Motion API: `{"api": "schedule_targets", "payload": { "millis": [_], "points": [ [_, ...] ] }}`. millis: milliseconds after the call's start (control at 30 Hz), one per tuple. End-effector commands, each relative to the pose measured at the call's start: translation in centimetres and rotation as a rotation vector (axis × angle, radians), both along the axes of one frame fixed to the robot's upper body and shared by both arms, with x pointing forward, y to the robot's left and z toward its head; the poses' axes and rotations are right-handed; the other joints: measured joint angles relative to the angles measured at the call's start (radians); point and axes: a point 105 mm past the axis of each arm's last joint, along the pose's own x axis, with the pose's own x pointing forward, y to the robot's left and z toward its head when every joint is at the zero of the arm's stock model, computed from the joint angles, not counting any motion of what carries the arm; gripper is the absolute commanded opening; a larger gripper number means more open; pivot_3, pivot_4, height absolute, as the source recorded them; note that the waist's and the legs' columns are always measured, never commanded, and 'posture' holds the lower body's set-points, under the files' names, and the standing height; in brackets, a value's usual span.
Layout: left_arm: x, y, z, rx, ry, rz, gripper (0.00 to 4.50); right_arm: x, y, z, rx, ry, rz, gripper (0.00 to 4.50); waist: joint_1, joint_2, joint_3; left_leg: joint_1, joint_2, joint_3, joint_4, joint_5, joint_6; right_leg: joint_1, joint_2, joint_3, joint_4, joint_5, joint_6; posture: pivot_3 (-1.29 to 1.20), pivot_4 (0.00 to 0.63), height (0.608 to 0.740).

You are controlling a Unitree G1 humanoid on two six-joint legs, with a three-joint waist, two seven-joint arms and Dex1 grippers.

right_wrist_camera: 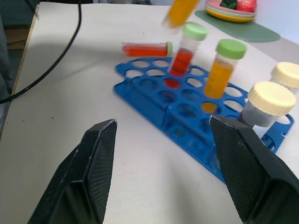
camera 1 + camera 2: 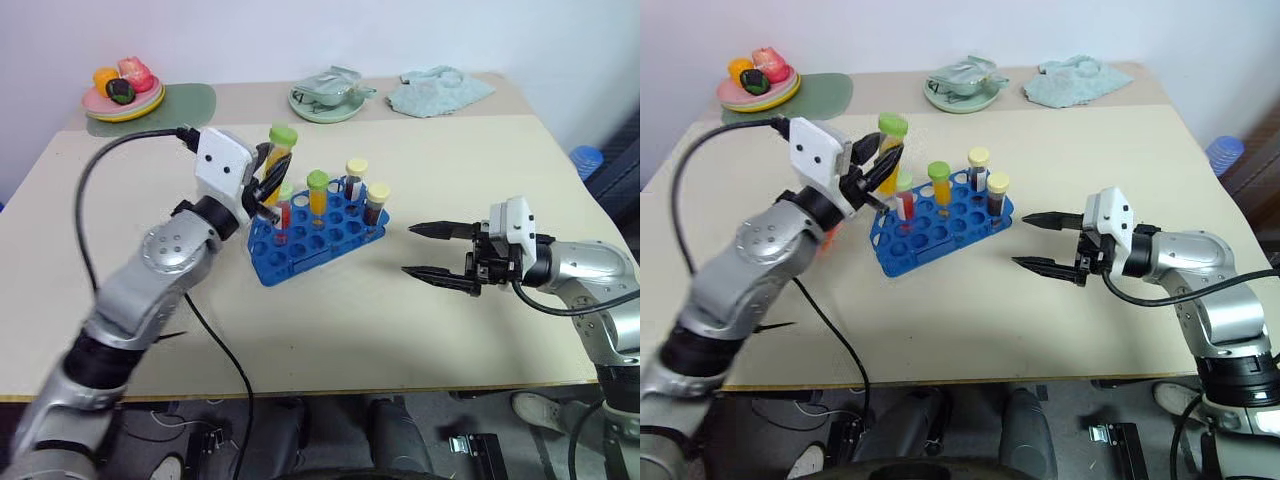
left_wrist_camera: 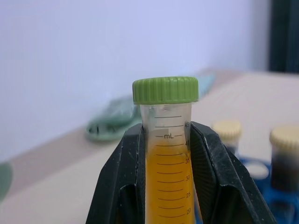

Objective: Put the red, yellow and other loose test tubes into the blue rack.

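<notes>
The left gripper point(image 3: 170, 182) clamps a yellow tube point(image 3: 169, 154) just under its cap, above the rack point(image 2: 312, 240) mid-counter. Light, stiff, slippery plastic. The right gripper point(image 2: 437, 250) is open.

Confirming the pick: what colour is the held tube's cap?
Green cap, yellow-orange liquid; clearest in the left wrist view.
</notes>
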Motion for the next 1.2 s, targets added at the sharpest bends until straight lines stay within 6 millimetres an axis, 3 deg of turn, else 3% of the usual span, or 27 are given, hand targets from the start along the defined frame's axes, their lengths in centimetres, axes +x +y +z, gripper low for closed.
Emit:
{"api": "schedule_targets", "payload": {
  "millis": [33,267,800,1200],
  "points": [
    [-0.2,-1.6,-0.5,0.024,-0.071,-0.079,0.75,-0.7,-0.3,1.4,-0.019,-0.053,-0.015,3.23,0.001,0.000,0.000,0.000,0.000,0.000,0.000,0.000,0.000,0.000,0.000,0.000,0.000,0.000,0.000,0.00,0.150,0.740],
    [-0.4,-2.9,-1.6,-0.020,-0.034,-0.167,0.75,-1.5,-1.0,2.1,-0.044,-0.049,-0.051,3.23,-0.003,0.000,0.000,0.000,0.001,0.000,0.001,0.000,0.000,0.000,0.001,0.000,0.002,0.001,0.002,0.00,0.150,0.740],
    [1.0,-6.5,-6.6,-0.033,0.094,-0.293,0.75,-2.3,-0.6,3.2,-0.064,-0.026,-0.073,3.23,0.000,-0.001,0.000,0.000,0.001,0.000,0.002,0.000,0.000,0.000,0.001,0.000,0.002,0.001,0.002,0.00,0.150,0.740],
    [1.6,-6.3,-9.5,-0.010,0.153,-0.271,0.75,-2.8,-1.0,2.9,-0.061,-0.015,-0.094,3.23,0.002,-0.001,-0.001,0.000,0.001,0.000,0.004,-0.001,0.001,0.002,0.001,0.000,0.002,0.002,0.003,0.00,0.150,0.740]
  ]
}}
